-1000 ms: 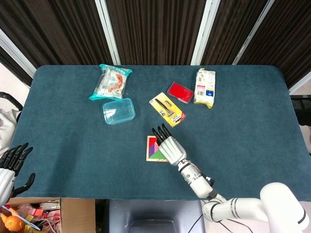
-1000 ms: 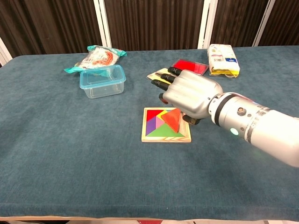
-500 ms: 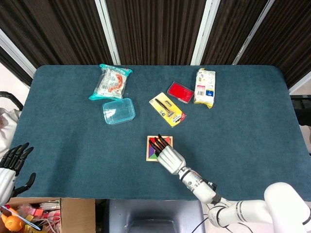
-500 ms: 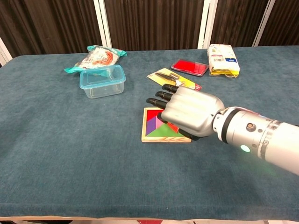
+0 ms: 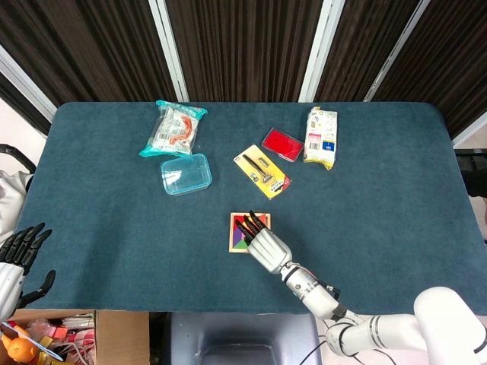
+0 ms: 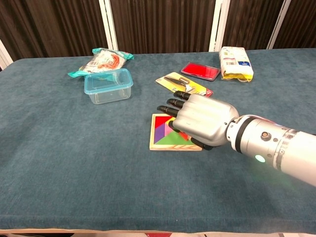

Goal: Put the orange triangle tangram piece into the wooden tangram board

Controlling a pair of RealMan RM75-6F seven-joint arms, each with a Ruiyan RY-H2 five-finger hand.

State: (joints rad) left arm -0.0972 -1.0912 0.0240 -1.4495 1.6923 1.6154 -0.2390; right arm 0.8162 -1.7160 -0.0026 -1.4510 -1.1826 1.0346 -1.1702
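Head view first: the right hand (image 5: 261, 242) lies flat, palm down, over the wooden tangram board (image 5: 237, 238), its dark fingers (image 5: 247, 225) reaching toward the far edge. It covers the board's right half, which reads as a pressing posture, a palm laid on top to seat a piece rather than carry it. The orange triangle itself is hidden from here, under the palm. Beyond the fingertips sits a yellow card (image 5: 262, 171). The left hand (image 5: 19, 255) hangs off the table's near-left corner, well apart from the action, fingers spread and holding nothing.

Now the chest view: the right hand (image 6: 200, 120) hovers low on the board (image 6: 163, 145), fingers extended and slightly apart, nothing visibly pinched. Just under the near edge of the palm a sliver of the orange triangle (image 6: 181, 136) peeks out, lying inside the frame beside the green piece (image 6: 170, 140) and the pink piece (image 6: 159, 132). Whether the hand actually touches it I cannot tell. Its point and long edge are covered, so its heading can't be called; the visible sliver looks flat, not tilted up.
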